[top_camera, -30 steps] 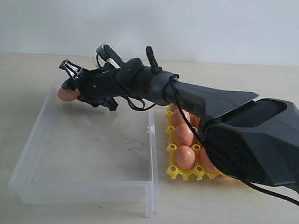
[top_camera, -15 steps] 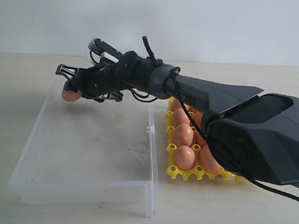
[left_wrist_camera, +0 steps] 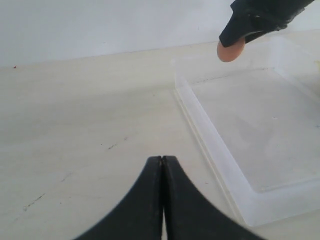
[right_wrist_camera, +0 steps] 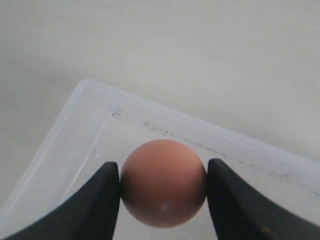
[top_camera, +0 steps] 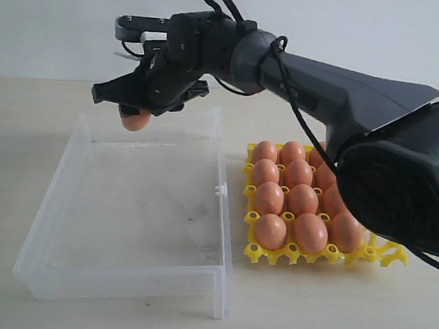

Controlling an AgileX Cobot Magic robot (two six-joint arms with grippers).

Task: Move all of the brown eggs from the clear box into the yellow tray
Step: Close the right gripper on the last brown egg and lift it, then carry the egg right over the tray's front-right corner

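The right claw (top_camera: 135,110) is clamped on a brown egg (right_wrist_camera: 163,182), one finger on each side. It holds the egg in the air over the eleven o'clock corner of the clear box (top_camera: 115,283), seemingly high enough to clear the walls on the way to the yellow tray (top_camera: 273,255) at the box's three o'clock, where other eggs (top_camera: 303,199) sit. The right arm stretches across from four o'clock, wrist raised. The left claw (left_wrist_camera: 162,167) is pressed together over the table (left_wrist_camera: 75,125), out of the way.
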